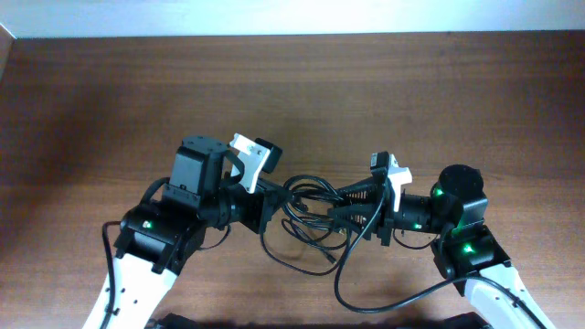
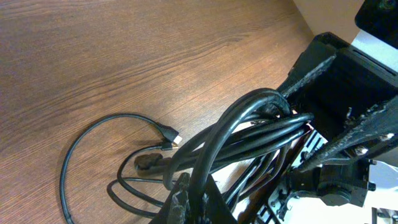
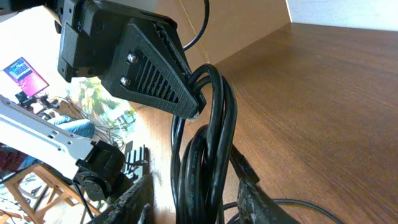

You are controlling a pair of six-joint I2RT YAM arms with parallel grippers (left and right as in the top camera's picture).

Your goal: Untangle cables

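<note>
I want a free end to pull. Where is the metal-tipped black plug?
The metal-tipped black plug hangs above the brown wooden table in the left wrist view, just left of the bundle of thin black cables.

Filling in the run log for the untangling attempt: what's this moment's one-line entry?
left gripper: shut on cables | right gripper: jaws around cables, grip unclear | cables: tangled between grippers, loose loops hanging above table

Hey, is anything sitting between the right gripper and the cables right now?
Nothing visible is in the way. The cables run straight between the fingers of the right gripper, and the left gripper is shut on the same bundle from the opposite side.
</note>
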